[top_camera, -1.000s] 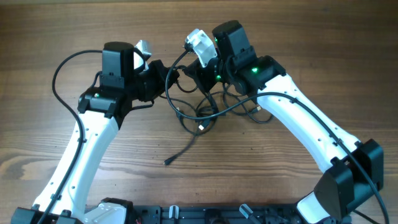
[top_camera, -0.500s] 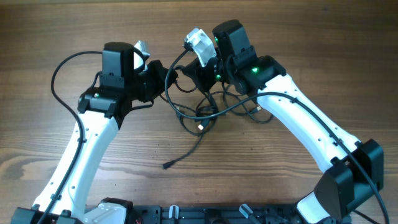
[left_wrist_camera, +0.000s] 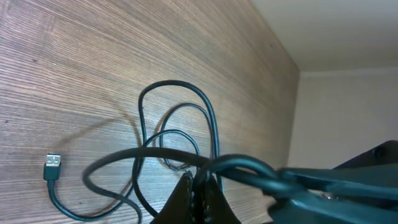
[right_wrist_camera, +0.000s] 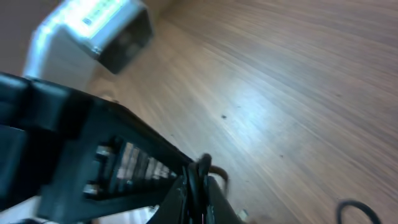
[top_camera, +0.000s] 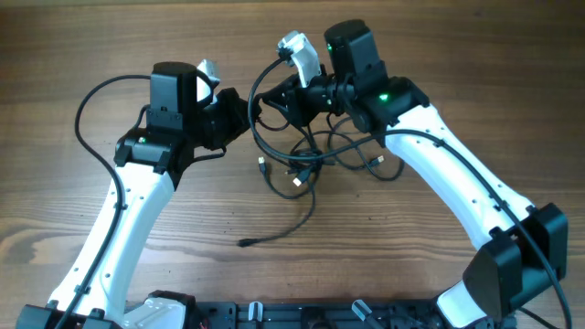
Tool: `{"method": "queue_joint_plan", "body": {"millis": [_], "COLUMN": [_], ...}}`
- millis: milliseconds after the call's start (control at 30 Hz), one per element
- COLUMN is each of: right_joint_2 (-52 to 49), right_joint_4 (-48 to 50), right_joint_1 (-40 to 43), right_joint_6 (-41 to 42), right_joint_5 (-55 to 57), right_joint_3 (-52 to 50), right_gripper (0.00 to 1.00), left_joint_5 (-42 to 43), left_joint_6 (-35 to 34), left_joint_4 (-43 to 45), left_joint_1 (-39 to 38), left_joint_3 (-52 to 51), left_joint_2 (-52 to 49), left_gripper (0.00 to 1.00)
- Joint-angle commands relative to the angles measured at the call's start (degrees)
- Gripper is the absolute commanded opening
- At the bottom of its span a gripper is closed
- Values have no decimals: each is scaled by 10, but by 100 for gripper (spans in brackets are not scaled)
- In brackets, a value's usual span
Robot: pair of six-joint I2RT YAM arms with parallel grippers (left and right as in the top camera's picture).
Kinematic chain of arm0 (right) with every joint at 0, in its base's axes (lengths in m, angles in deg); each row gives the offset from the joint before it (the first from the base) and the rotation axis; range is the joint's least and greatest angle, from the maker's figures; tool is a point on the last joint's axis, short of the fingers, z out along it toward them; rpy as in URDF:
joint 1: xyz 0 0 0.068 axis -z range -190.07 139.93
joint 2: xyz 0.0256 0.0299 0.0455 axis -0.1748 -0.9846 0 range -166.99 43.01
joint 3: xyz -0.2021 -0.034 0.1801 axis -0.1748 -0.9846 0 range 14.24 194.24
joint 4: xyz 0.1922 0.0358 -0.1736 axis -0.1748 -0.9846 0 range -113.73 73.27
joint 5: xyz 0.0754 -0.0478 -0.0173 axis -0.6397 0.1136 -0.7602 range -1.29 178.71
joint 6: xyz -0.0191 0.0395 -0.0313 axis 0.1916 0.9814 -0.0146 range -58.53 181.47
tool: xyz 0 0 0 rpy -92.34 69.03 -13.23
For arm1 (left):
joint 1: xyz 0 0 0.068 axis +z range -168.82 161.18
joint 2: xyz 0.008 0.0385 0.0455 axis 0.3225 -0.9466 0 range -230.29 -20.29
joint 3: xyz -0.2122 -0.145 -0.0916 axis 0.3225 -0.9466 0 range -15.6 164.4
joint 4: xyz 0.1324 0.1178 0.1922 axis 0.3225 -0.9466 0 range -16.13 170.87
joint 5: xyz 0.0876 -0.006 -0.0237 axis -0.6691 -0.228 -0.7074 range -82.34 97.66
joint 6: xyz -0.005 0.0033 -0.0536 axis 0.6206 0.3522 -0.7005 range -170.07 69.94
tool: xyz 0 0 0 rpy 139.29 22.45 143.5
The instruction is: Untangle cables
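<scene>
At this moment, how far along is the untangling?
Done: little shows as finished; one cable end trails free toward the front of the table. In hand: the left gripper and right gripper are both shut on strands of the cables, close together above the heap. Left: the loops between the arms are still crossed over each other, so separating them remains.

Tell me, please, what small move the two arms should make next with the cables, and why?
Probably draw the arms slowly apart. The left gripper and the right gripper are each shut on a strand of the cables, close together above the table. The loops below them still cross, and one plug end trails free, so gentle separation should open the tangle.
</scene>
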Motion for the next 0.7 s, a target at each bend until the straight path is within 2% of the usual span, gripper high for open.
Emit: {"method": "queue_joint_plan", "body": {"millis": [0,267,500,667], "right_joint_2": [23,23,23,23], "right_joint_4": [39,118,147,144], "right_joint_1": [9,50,82,87], "right_joint_6": [43,115,163,166], "right_joint_5": [-180,-300,-315,-314], "right_joint_3": [16,16,16,16], "right_gripper": [4,4,4,4], "left_joint_5": [-1,-13,-14,-14], "left_joint_6": [-10,-10,-10,-10], "left_joint_4": [-8,-18,-23,-23], "left_joint_1": [-9,-9,-9,-9], "left_joint_3": [-5,-5,-5,-5], "left_joint_2": [-7,-7,-7,-7], "left_gripper": [4,4,4,4]}}
